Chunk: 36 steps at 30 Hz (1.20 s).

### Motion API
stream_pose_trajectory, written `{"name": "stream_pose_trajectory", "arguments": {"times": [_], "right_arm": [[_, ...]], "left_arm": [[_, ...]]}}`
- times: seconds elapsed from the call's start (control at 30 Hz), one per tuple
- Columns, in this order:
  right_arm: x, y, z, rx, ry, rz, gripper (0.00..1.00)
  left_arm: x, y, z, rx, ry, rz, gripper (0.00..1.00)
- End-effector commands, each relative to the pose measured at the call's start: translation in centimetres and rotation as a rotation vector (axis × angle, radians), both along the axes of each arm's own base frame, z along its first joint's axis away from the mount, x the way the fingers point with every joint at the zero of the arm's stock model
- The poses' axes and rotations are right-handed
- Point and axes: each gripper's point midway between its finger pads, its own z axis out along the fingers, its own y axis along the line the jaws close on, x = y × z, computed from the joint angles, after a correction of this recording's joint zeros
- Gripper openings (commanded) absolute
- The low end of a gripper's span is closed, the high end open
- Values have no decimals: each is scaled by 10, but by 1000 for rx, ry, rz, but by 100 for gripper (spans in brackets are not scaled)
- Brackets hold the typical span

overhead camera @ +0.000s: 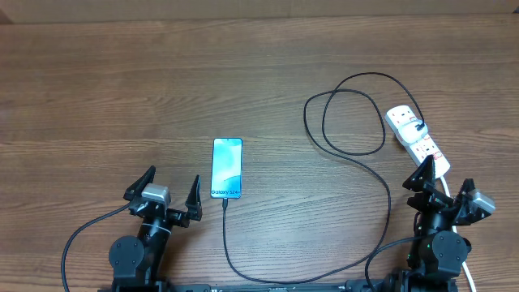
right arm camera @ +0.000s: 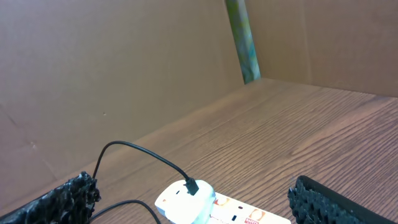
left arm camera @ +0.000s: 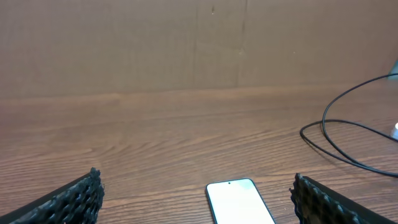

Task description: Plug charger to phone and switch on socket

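We judge the charger (overhead camera: 224,231) seated at the phone's (overhead camera: 227,168) 6 o'clock; left hand (overhead camera: 173,177) and right hand (overhead camera: 448,174) both released, so right must press the socket (overhead camera: 423,148) squarely.

- Phone (overhead camera: 227,168) lies flat mid-table, screen up and glowing blue.
- Charger (overhead camera: 225,231) tip sits right at the phone's near edge. The cable drops toward the robot, sweeps right, then loops up to the socket (overhead camera: 415,138).
- Socket lies angled at the right, with a white plug seated in its far end.
- Left gripper (overhead camera: 166,195) hangs beside the phone, fingers spread wide.
- Right gripper (overhead camera: 442,182) sits at the socket's near end, fingers also apart.
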Motion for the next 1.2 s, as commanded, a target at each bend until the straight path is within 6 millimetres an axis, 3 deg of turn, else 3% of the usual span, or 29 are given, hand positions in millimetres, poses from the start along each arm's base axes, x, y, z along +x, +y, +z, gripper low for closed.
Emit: {"name": "stream_pose_trajectory", "arguments": {"times": [0.0,0.5,0.77,1.17], "right_arm": [[-1,-1,-1,2,-7,-8,100],[-1,-1,-1,1,-8,-8,100],[-1,-1,-1,1,-8,-8,100],[-1,-2,-1,1,-8,-9,100]], "left_arm": [[0,-2,0,3,-8,-8,100],[0,0,0,3,-8,-1,99],[2,23,0,4,-8,93,100],[2,21,0,4,-8,87,100]]}}
